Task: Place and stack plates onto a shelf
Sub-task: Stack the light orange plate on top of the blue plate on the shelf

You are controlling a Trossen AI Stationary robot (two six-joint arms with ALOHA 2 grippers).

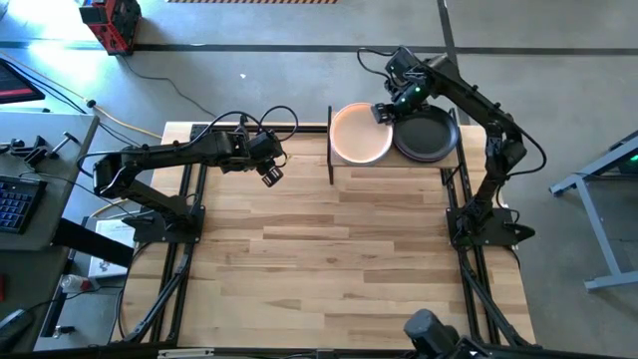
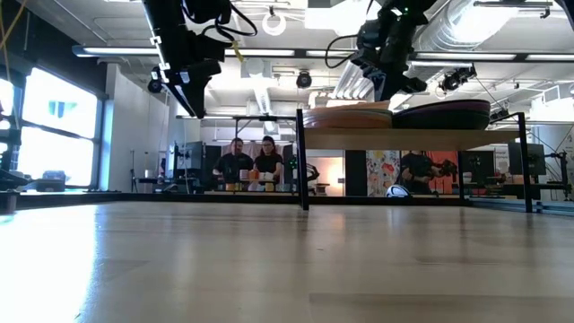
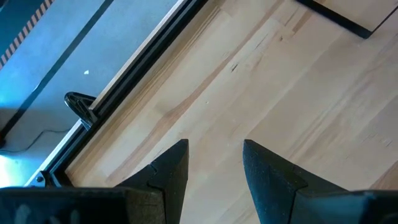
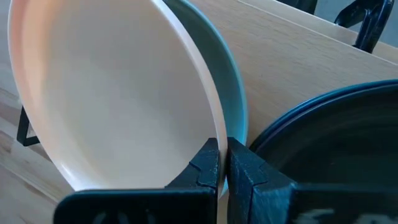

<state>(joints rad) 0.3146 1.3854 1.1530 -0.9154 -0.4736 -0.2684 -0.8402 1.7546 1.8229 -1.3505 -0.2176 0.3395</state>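
Two plate stacks (image 1: 361,135) already sit on the shelf (image 2: 395,136); right tool (image 4: 222,163) pressed together on a plate's rim, left tool (image 3: 214,165) spread, empty.

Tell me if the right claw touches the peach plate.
Yes. The right wrist view shows the shut right claw pinching the peach plate's rim.

From my station the tabletop (image 1: 329,259) reads as pale, smooth wood planks with a faint sheen. The shelf (image 1: 419,168) board looks like the same light wood, on thin black metal posts. At its nine o'clock side the peach plate (image 1: 360,134) looks smooth and satiny, with a sage green plate (image 4: 231,93) beneath; the black plates (image 1: 427,135) at three o'clock look slightly glossy. Both arms seem matt black.
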